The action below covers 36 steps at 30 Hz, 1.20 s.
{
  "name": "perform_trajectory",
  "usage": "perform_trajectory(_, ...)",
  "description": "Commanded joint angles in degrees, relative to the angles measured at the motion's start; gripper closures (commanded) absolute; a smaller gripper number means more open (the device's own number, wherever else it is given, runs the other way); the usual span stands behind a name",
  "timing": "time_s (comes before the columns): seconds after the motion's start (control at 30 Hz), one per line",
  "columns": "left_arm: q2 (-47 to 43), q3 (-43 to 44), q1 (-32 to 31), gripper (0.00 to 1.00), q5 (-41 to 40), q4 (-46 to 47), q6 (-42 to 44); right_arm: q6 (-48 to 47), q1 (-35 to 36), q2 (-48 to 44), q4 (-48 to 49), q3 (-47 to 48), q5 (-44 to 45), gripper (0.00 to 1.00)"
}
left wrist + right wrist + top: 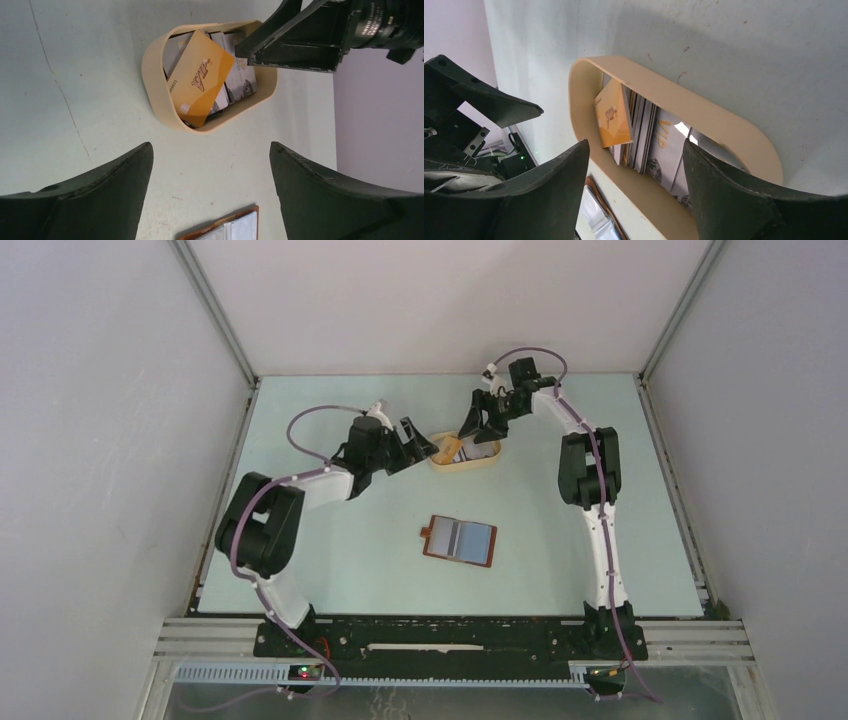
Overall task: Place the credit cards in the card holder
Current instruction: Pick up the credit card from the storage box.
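Note:
Several credit cards, a gold one (200,77) on top of grey and silvery ones (240,80), lie stacked in a tan oval tray (466,465); they also show in the right wrist view (659,140). The card holder (459,540), reddish-brown, lies open on the table with clear pockets up; its corner shows in the left wrist view (225,230). My left gripper (425,447) is open and empty just left of the tray. My right gripper (480,428) is open and empty, hovering over the tray's middle, toward its back edge.
The tray (155,65) stands mid-table toward the back. White enclosure walls and metal rails bound the pale green table (330,560). The two arms flank the tray closely.

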Motion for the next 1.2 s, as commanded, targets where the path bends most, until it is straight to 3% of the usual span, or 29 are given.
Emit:
perform_trajectory(0.0, 3.7, 7.3, 0.3, 0.10, 1.9, -4.8, 1.2, 1.2, 0.8, 0.6, -0.4, 2.9, 3.3, 0.23)
perform_trajectory(0.27, 10.7, 15.2, 0.2, 0.28, 2.0, -12.7, 4.4, 3.4, 1.6, 1.2, 0.3, 0.9, 2.9, 0.22)
perform_trajectory(0.57, 13.5, 18.3, 0.3, 0.35, 2.8, -15.7, 5.9, 5.0, 2.9, 0.4, 0.8, -1.8, 1.6, 0.22)
perform_trajectory(0.87, 15.0, 18.8, 0.2, 0.48, 4.7, -15.7, 5.9, 9.2, 3.4, -1.2, 5.7, -5.7, -8.6, 0.23)
perform_trajectory(1.17, 15.3, 18.6, 0.3, 0.51, 5.7, -15.5, 5.7, 16.6, 2.7, -2.8, 14.0, -9.5, -17.7, 0.24)
